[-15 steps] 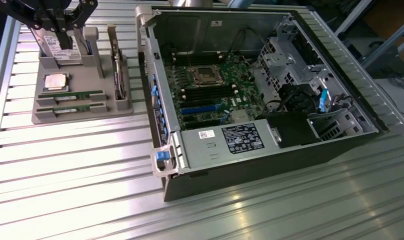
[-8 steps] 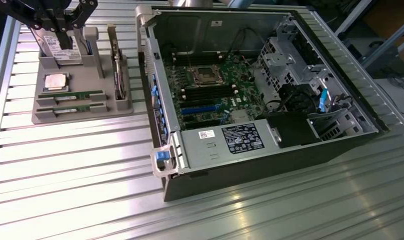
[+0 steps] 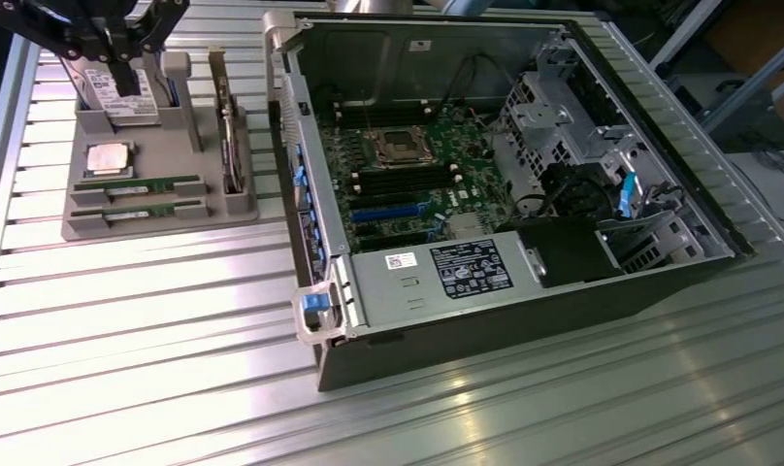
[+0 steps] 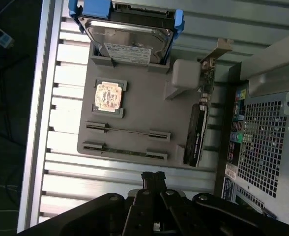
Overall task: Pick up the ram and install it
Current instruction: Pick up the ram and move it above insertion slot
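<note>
Claw [image 4: 153, 177]: closed, fingertips pressed together, nothing between them; arm cut off at the frame edge.
Ram stick [image 4: 126, 152]: standing on its long edge in the grey holder [image 4: 144, 108] on the desk [image 4: 85, 184], ends buried in slotted blocks; label and chips unreadable.
Twin ram stick [image 4: 128, 132]: just beside, parallel, same state.
Processor [image 4: 108, 96]: flat in its recess.
Hard drive [image 4: 127, 39]: upright, blue carrier partly cut off; in the exterior view the claw hides part of it.
Expansion card [image 4: 196, 137]: on edge.
Computer case [image 3: 366, 49]: open, memory slots empty.
</note>
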### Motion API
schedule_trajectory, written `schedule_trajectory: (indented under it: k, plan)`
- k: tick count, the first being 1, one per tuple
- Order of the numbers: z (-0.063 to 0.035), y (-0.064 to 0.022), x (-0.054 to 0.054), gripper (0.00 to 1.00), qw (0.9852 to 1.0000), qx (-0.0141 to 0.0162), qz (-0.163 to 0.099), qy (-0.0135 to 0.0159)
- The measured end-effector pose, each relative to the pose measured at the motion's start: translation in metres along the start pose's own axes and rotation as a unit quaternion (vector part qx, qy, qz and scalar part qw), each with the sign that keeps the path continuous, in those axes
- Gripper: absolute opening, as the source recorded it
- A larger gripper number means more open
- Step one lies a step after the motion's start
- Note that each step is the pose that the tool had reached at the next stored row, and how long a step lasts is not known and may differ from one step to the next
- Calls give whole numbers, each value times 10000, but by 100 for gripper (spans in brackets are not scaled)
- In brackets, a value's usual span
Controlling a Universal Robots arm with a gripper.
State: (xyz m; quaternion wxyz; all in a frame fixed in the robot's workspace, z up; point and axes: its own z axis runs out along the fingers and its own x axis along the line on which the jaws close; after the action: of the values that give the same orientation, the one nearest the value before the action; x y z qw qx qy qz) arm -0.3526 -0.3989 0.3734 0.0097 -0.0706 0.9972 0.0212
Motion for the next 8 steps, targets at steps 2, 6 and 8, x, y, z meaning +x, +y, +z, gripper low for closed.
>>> schedule_trajectory:
  k: [2,6,8]
  plan:
    - [0,0,0,11,9997,-5,-234,9]
    - [0,0,0,11,9965,-19,-829,34]
    - [0,0,0,11,9952,-22,-982,40]
